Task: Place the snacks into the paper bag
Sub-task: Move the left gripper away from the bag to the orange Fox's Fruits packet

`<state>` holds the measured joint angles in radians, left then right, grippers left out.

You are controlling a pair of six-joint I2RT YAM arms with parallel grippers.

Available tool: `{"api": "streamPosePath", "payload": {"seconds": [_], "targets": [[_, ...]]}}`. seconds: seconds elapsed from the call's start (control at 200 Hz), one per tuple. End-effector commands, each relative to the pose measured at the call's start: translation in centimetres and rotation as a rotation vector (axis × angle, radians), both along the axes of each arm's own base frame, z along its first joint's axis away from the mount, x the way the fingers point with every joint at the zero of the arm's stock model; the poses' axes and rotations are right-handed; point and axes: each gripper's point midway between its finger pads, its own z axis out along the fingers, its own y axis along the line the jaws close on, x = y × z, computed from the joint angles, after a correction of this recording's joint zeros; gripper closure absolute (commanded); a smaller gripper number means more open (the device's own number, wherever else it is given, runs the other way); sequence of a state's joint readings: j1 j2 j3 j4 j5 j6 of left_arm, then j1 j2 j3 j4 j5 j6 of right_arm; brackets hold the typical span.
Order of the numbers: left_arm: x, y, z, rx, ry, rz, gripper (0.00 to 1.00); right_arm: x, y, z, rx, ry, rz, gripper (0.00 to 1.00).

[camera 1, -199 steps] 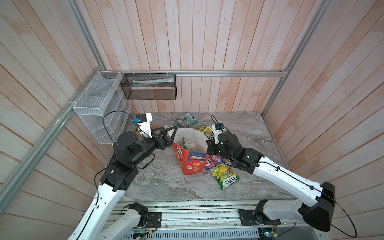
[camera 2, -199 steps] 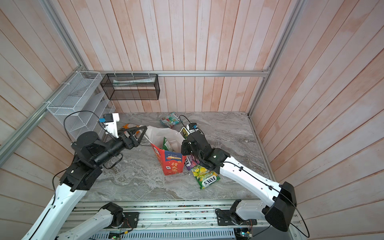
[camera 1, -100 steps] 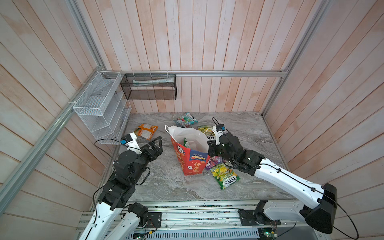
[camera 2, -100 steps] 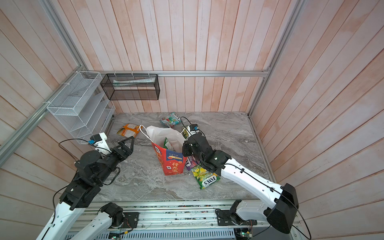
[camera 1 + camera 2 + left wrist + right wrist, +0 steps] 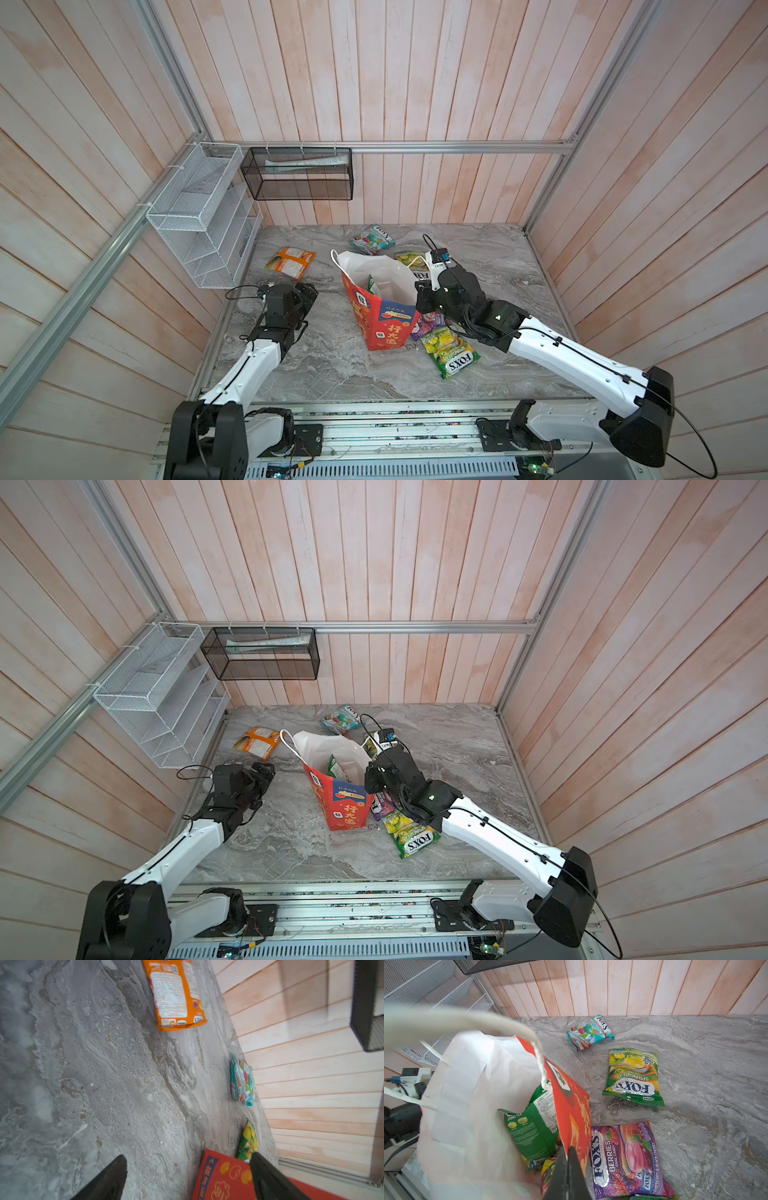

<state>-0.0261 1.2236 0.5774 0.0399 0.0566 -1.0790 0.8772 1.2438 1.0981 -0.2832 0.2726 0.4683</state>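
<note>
Left arm: the white forearm rises from the front rail and the wrist is folded forward. The left gripper [image 5: 306, 291] sits low over the left edge of the table [image 5: 332, 374], just in front of the white wire rack [image 5: 199, 224]. Its jaws stand wide apart with nothing between them. An orange pouch [image 5: 291, 262] lies flat beyond it, near the rack.

Centre: the paper bag [image 5: 382, 328] stands on the table with its mouth open. A green pouch [image 5: 372, 286] stands on edge inside it.

Right arm: it extends diagonally from the front-right base to the bag. The right gripper [image 5: 566, 1157] has its jaws closed, pinching the bag's right rim.

Loose on the table:
- A teal pouch [image 5: 372, 240] lies behind the bag, near the back wall.
- The rear yellow-green pouch [image 5: 415, 266] lies just behind the bag.
- A purple pouch [image 5: 428, 325] lies against the bag's right base, under the arm.
- The front yellow-green pouch [image 5: 451, 353] lies just beside the purple one.
</note>
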Motion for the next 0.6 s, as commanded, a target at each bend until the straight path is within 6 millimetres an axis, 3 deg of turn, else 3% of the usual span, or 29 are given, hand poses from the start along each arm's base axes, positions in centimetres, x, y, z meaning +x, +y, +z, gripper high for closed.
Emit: {"api": "streamPosePath", "payload": {"seconds": [0.0, 0.135, 0.41, 0.595], "targets": [[2.4, 0.6, -0.2, -0.111, -0.037, 0.004, 0.09, 0.3, -0.2, 1.4, 0.018, -0.052, -0.015, 1.00], [4.5, 1.9, -2.2, -0.182, -0.027, 0.011, 0.21, 0.4, -0.2, 1.1, 0.009, -0.052, -0.020, 1.00], [8.4, 2.8, -5.9, -0.208, 0.010, 0.019, 0.25, 0.5, 0.1, 1.0, 0.006, -0.047, -0.013, 1.00], [9.6, 3.3, -8.9, -0.265, 0.037, 0.049, 0.27, 0.4, 0.2, 0.9, 0.011, -0.043, -0.004, 1.00]]}}
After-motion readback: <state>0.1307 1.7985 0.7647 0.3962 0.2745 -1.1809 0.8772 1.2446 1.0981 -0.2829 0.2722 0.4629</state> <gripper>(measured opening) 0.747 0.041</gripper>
